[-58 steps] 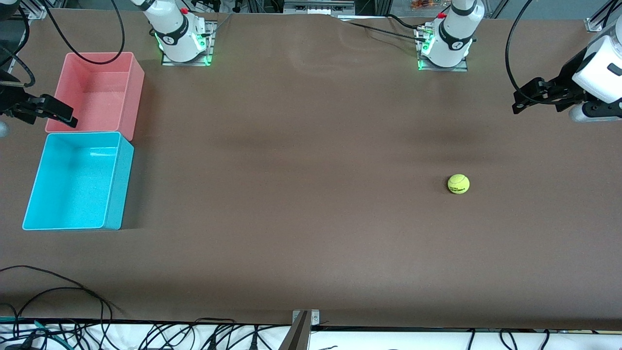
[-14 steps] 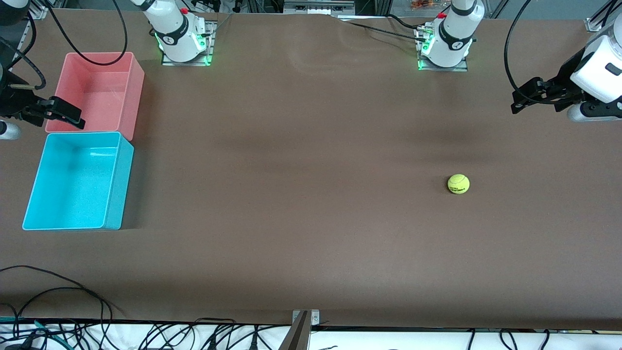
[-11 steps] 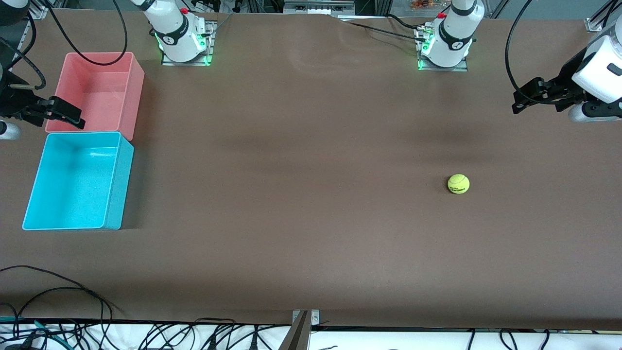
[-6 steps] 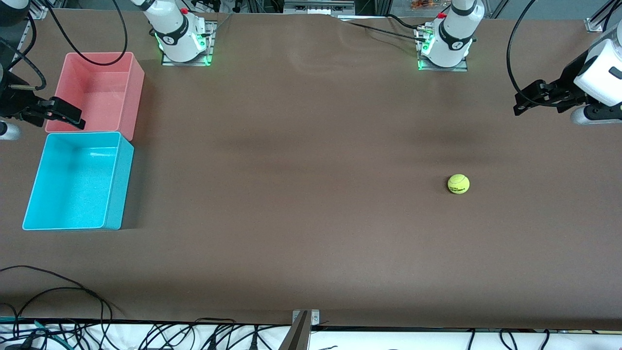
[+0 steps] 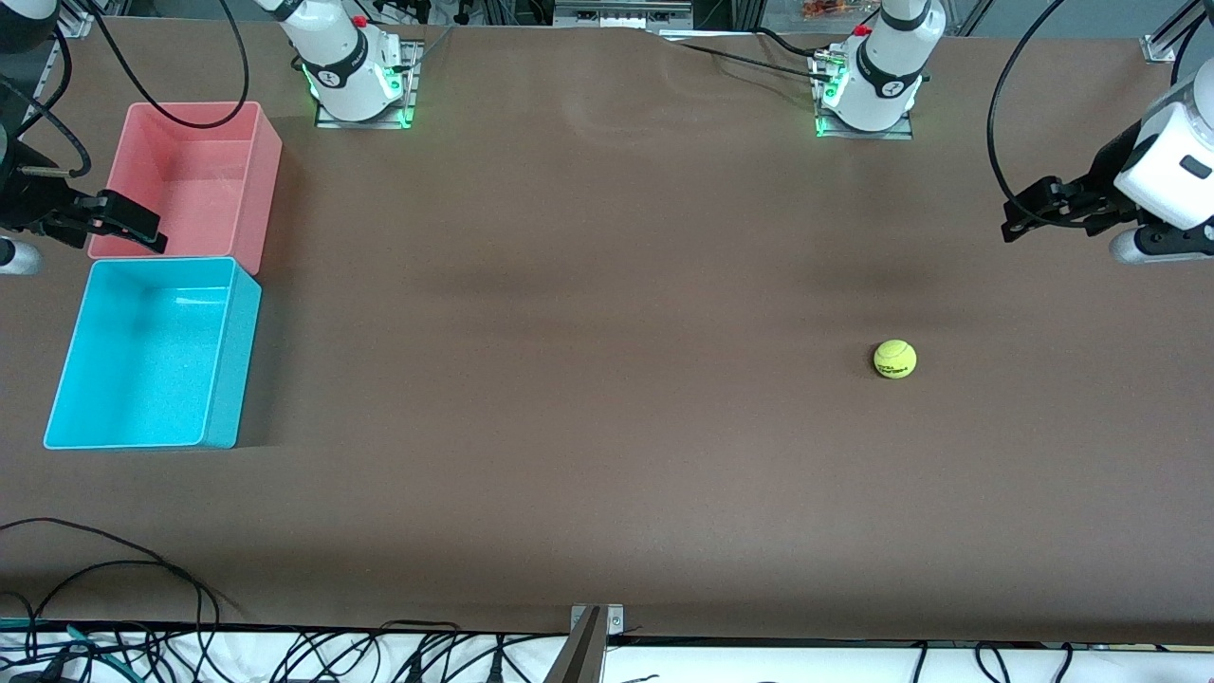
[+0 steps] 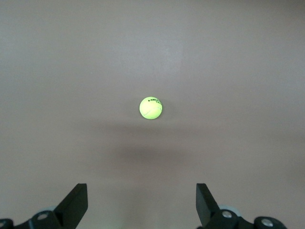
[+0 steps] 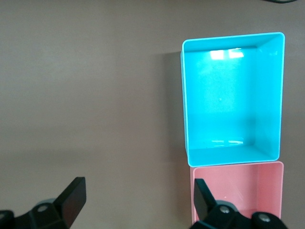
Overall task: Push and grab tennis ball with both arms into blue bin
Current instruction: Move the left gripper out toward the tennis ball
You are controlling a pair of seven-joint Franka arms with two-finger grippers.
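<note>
- I saw two white arm bases [image 5: 351, 71] and [image 5: 877, 81], rounded and glossy, each ringed by a black band with a small white mark.
- Each base sat on a metal plate that glowed green at its edges, with a small red knob near the top.
- Black cables looped from both arms across the table's corners.
- The left arm's wrist [image 5: 1176, 161] was a white block with a dark slot and a grey cylinder beneath it.
- The left gripper [image 5: 1029, 211] was black and angular; in its wrist view, the fingers [image 6: 76, 202] were flat black wedges with round silver screws below.
- The right gripper [image 5: 123, 223] looked the same, black, with a grey cylinder beside it.
</note>
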